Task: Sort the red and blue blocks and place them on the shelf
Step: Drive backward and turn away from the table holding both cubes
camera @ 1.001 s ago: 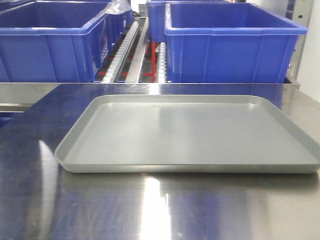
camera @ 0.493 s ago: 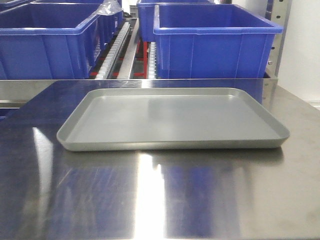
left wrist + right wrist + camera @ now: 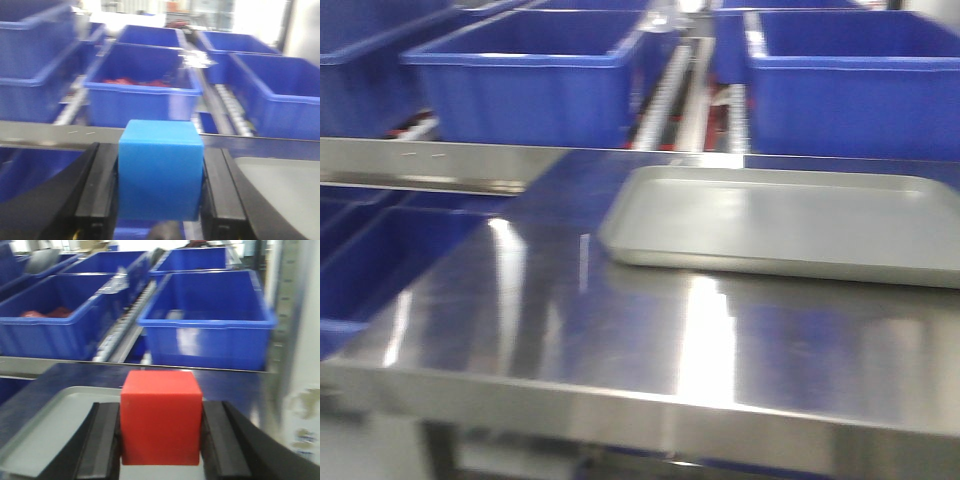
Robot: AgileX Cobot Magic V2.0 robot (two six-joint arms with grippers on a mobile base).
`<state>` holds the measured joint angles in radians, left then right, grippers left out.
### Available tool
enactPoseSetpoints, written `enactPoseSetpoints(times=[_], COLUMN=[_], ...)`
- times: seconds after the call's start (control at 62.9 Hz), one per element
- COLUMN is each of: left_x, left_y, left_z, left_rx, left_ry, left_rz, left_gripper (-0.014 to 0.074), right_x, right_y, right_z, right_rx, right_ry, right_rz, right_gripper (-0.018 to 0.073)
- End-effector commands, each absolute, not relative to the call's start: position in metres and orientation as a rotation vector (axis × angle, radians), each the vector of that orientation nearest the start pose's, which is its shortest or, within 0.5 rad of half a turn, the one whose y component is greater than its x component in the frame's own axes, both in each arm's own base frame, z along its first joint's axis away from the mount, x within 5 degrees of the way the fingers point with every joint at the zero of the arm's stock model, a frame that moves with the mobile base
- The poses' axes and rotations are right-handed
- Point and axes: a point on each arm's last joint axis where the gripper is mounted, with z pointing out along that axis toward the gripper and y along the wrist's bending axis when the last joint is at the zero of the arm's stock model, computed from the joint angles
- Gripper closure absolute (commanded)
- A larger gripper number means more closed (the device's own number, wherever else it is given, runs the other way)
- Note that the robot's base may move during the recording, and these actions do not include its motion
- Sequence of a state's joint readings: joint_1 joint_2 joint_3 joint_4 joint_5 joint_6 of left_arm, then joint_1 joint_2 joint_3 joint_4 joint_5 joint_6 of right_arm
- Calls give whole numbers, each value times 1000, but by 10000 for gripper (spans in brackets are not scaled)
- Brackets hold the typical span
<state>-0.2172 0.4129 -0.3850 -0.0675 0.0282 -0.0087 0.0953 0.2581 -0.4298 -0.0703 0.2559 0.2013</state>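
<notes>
Broadly, a steel table (image 3: 620,330) carries one grey tray (image 3: 780,225) toward its right, with several blue bins (image 3: 525,85) beyond the far edge. The left gripper (image 3: 160,192) clamps the one blue cube (image 3: 160,165) and the right gripper (image 3: 161,440) the one red cube (image 3: 161,410). Both cubes sit square and level, without a long axis.
</notes>
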Motion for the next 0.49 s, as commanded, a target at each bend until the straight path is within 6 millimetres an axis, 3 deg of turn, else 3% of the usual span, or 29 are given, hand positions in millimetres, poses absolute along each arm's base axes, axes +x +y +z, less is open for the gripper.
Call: enactPoseSetpoints(times=[0.0, 0.477], left_x=[93, 93], left_y=[-20, -20], left_z=[329, 329], left_rx=[89, 89], left_ry=[1421, 1421], left_rz=[-248, -248], left_gripper=[276, 276], right_x=[63, 63], right_y=[4, 4], right_z=[335, 335], right_rx=[25, 25], right_ry=[1459, 1459], right_rz=[149, 149], right_gripper=[187, 187])
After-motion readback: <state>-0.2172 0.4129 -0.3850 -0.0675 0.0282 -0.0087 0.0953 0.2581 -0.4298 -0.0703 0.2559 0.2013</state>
